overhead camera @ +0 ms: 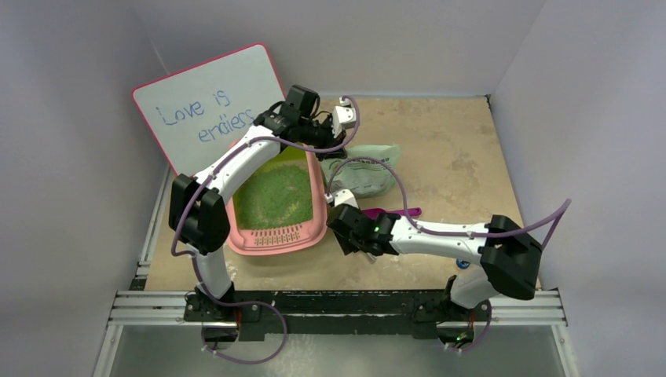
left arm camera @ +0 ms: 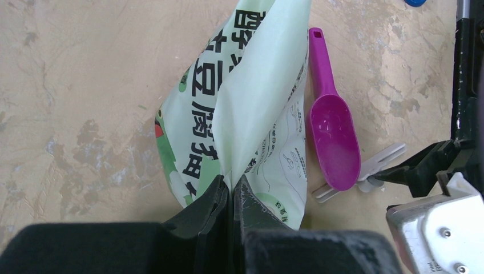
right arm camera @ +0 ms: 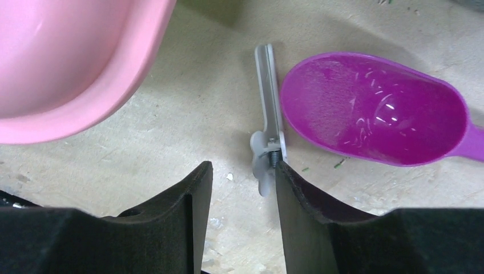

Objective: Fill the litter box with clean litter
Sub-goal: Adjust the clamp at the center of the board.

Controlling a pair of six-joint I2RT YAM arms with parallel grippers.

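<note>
pinching bag (left arm camera: 251, 103), likely limp and slippery, by top fold with left hand (left arm camera: 233, 197); holding right hand (right arm camera: 242, 168) apart at grey clip (right arm camera: 268, 114). already in pink litter box (overhead camera: 271, 248) nearby: loose, spillable clean litter (overhead camera: 275, 196).

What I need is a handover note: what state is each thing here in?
litter box: part-filled with green granules.
clean litter: spread over the box floor.
left gripper: shut on litter bag.
litter bag: pinched at one edge.
right gripper: open, empty.
purple scoop: empty, lying on table.
grey clip: loose on table.
</note>
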